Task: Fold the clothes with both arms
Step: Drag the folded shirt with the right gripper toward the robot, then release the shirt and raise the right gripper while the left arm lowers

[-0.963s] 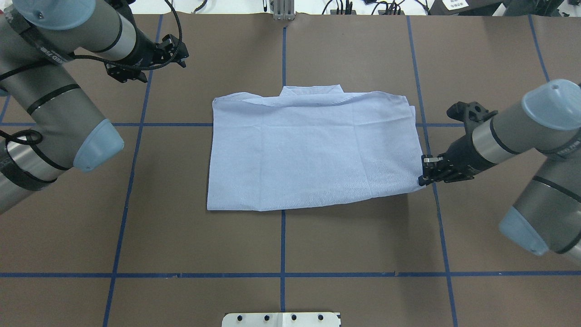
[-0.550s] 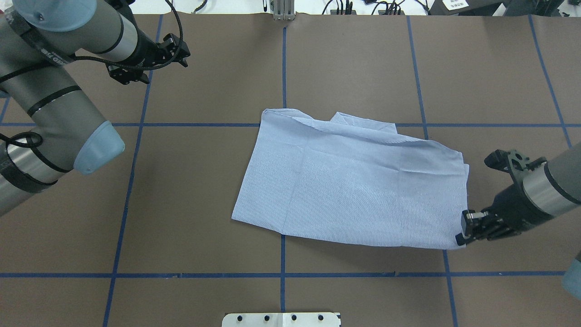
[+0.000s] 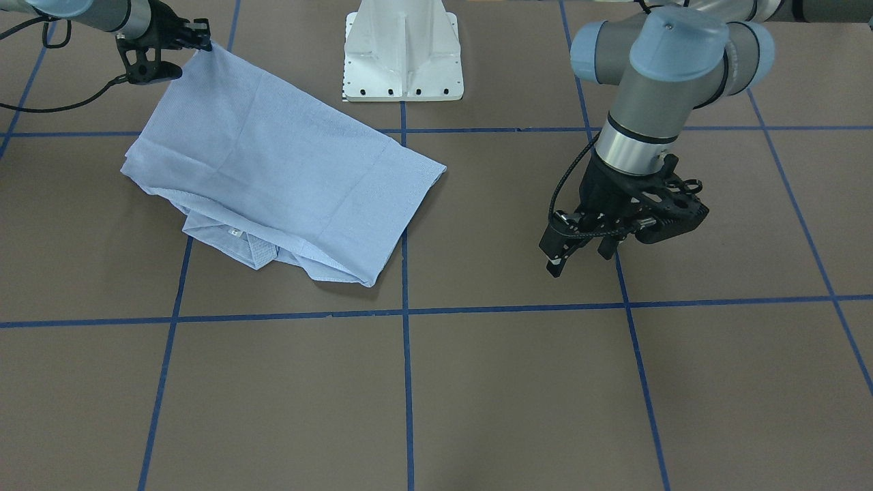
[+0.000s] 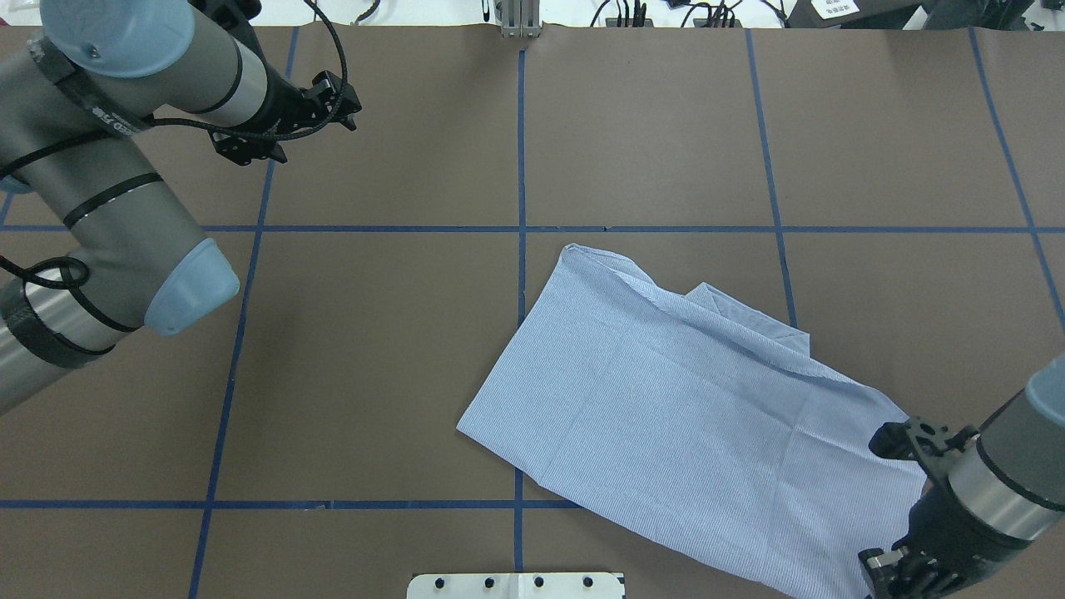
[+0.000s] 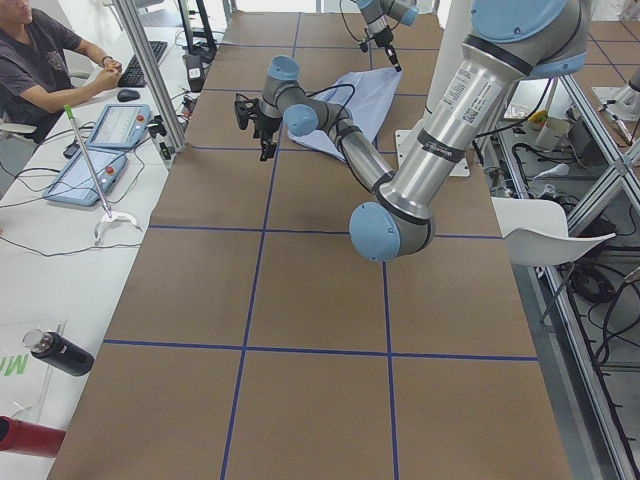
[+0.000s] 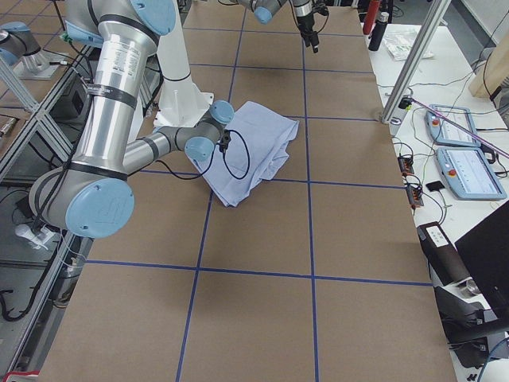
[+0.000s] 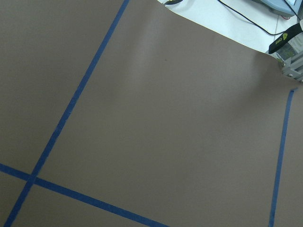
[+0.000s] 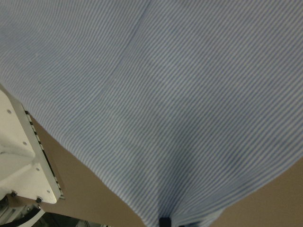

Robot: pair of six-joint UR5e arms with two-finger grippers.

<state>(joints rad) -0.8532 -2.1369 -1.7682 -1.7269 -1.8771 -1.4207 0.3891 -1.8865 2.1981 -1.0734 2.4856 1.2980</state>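
Item 1: left arm (image 4: 116, 208), which enters well to the left of the white base (image 4: 516, 585) and reaches toward the far side of the table (image 4: 374, 374). Item 2: left gripper (image 3: 580, 261), far from the base and well apart from the cloth; its fingers stand spread and hold nothing, and its wrist view shows bare table, blue tape and some equipment past the table's edge. Item 3: shirt (image 4: 682, 416), light blue with a fine stripe, folded to a rough rectangle. It lies askew just beyond the base and to its right, with one corner pointing away from the base. The collar (image 4: 749, 320) peeks out along the edge farthest from the base. The corner nearest the base, on its right, is lifted slightly off the table. Item 4: right gripper (image 3: 204, 46), just to the right of the base, closed tight on that lifted corner; its wrist view shows the striped cloth running down to the pinch. Item 5: right arm (image 4: 998, 482), at the right margin. Step in hand, as judged: the folded shirt is being repositioned by one corner, with the right arm working alone. Next move, as judged: lay the held corner flat and let it go with the shirt still askew to the base. Then bring the idle left gripper across to an opposite edge, so that both arms can lift together for the following fold without dragging the layers apart.
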